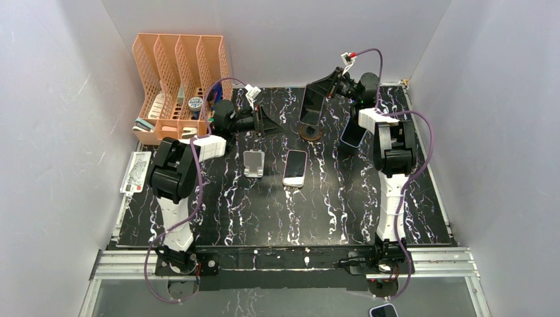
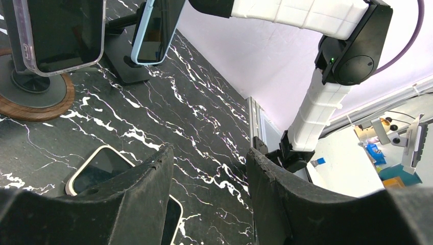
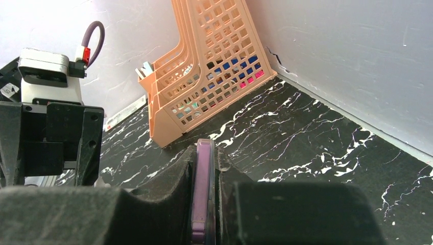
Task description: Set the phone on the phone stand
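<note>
My right gripper (image 1: 325,92) is shut on a purple phone in a clear case (image 1: 310,105) and holds it upright over a round wooden-based stand (image 1: 309,133) at the back of the table. In the right wrist view the phone's edge (image 3: 203,194) is pinched between the fingers. In the left wrist view this phone (image 2: 56,35) hangs just above the stand's base (image 2: 30,99). My left gripper (image 1: 267,122) is open and empty, its fingers (image 2: 148,189) behind and to the left of a white-edged phone (image 1: 295,167) lying flat, which also shows in the left wrist view (image 2: 97,166).
A blue-cased phone (image 1: 353,135) leans on a black stand right of the round one, and shows in the left wrist view (image 2: 153,30). A small silver stand (image 1: 253,163) sits mid-table. An orange file rack (image 1: 181,79) stands at the back left.
</note>
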Controlling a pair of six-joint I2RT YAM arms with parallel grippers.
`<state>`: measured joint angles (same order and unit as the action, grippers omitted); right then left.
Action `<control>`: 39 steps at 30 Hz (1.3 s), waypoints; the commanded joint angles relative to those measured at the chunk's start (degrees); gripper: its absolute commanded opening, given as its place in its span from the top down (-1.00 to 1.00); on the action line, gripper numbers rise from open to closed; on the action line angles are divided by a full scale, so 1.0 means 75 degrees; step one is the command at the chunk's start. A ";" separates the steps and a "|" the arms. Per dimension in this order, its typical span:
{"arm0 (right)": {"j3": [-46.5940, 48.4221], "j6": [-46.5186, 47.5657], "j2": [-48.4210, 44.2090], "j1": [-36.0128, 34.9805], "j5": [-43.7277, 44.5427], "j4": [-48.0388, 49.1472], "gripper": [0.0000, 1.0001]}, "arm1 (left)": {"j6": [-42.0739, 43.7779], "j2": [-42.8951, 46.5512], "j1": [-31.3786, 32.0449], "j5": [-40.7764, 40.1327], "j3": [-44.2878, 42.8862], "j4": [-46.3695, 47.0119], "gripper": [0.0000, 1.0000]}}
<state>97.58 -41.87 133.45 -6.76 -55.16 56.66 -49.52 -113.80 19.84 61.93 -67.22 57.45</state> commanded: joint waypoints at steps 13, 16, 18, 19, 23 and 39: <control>-0.0238 0.0763 -0.0612 -0.0001 0.0124 0.0191 0.97 | 0.0098 0.0379 0.0015 0.0138 0.0065 0.0165 -0.03; -0.0330 0.0936 -0.0653 -0.0003 0.0106 0.0134 0.97 | 0.0079 0.0354 0.0015 0.0142 0.0068 0.0167 -0.03; -0.0401 0.1045 -0.0688 0.0000 0.0086 0.0123 0.97 | 0.0084 0.0355 0.0018 0.0145 0.0061 0.0161 -0.02; -0.0439 0.1105 -0.0709 0.0000 0.0077 0.0106 0.97 | 0.0079 0.0350 0.0022 0.0139 0.0059 0.0166 -0.02; -0.0563 0.1371 -0.0786 -0.0007 0.0018 -0.0027 0.97 | 0.0069 0.0337 0.0017 0.0134 0.0051 0.0156 -0.02; -0.0714 0.1295 -0.0879 0.0008 0.0356 0.0582 0.97 | 0.0039 0.0290 0.0016 0.0145 0.0053 0.0162 -0.02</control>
<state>92.07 -33.30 128.92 -7.20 -53.71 55.59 -49.58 -113.80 19.84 62.04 -67.11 57.45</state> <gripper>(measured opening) 0.231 0.510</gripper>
